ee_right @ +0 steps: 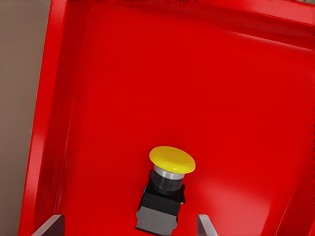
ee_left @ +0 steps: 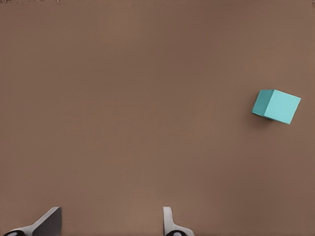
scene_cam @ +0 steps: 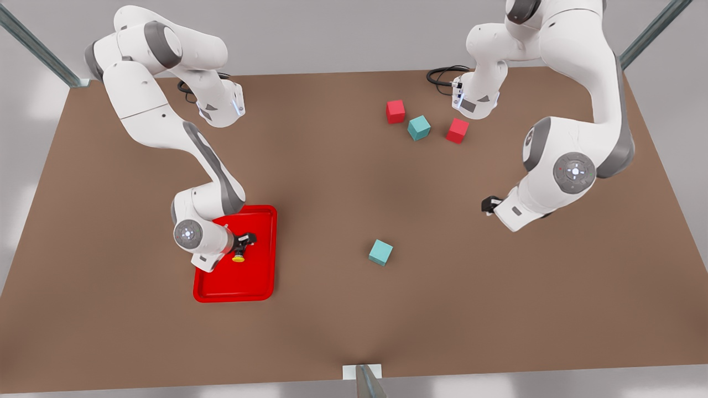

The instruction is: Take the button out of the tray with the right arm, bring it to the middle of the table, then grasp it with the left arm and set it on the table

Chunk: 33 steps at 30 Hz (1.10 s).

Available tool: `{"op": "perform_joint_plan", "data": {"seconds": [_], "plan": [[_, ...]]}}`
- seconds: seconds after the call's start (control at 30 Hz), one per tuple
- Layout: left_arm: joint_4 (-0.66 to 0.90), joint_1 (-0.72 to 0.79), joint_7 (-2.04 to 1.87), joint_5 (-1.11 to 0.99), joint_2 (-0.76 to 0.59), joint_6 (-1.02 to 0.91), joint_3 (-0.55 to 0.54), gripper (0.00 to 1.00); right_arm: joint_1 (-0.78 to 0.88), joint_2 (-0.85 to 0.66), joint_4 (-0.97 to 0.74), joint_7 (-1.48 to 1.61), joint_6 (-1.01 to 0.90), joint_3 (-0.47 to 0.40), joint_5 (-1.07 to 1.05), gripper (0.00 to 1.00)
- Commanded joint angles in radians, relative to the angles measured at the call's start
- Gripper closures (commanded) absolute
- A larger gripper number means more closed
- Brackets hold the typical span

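Button [ee_right: 165, 189] location: lying on its side on floor of tray [scene_cam: 260, 276], yellow cap toward tray's near edge in front view. Right gripper [scene_cam: 241, 246] positioned directly over button, fingers [ee_right: 49, 226] spread wide on either side, no contact visible. Left gripper [scene_cam: 489, 204] hanging above bare table [scene_cam: 332, 193], fingers [ee_left: 47, 222] wide apart, holding nothing. Teal cube [ee_left: 276, 106] near left gripper.

Pale grey floor with soft light patches, grey metal frame posts [scene_cam: 33, 47] at corners, even diffuse light
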State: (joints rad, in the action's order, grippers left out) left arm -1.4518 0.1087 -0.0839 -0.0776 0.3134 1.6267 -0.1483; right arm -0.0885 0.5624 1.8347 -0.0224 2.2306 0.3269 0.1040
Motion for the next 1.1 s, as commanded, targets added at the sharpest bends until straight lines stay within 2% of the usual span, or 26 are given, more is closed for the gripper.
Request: {"op": "perform_joint_plan", "data": {"seconds": [0.0,0.23,0.43,0.8,1.07], "plan": [[0.002,0.0,-0.008,-0.004,0.003,0.016,0.0,0.0,0.0,0.002,0.001,0.025,0.069,0.0,0.003,0.0],[-0.006,0.009,0.001,-0.004,0.013,0.009,-0.002,0.0,-0.023,0.013,0.008,0.029,0.078,-0.006,0.065,0.0],[-0.007,0.025,0.003,-0.005,0.026,0.013,-0.002,0.0,-0.039,0.02,0.078,0.025,0.192,-0.008,0.079,0.0],[-0.001,0.025,0.003,-0.017,0.058,0.021,-0.002,0.0,-0.034,0.045,0.078,0.018,0.195,-0.008,0.083,0.0],[-0.01,0.025,0.003,-0.016,0.062,0.047,-0.002,0.0,-0.045,0.016,0.179,0.016,0.271,-0.006,0.092,0.0]]}}
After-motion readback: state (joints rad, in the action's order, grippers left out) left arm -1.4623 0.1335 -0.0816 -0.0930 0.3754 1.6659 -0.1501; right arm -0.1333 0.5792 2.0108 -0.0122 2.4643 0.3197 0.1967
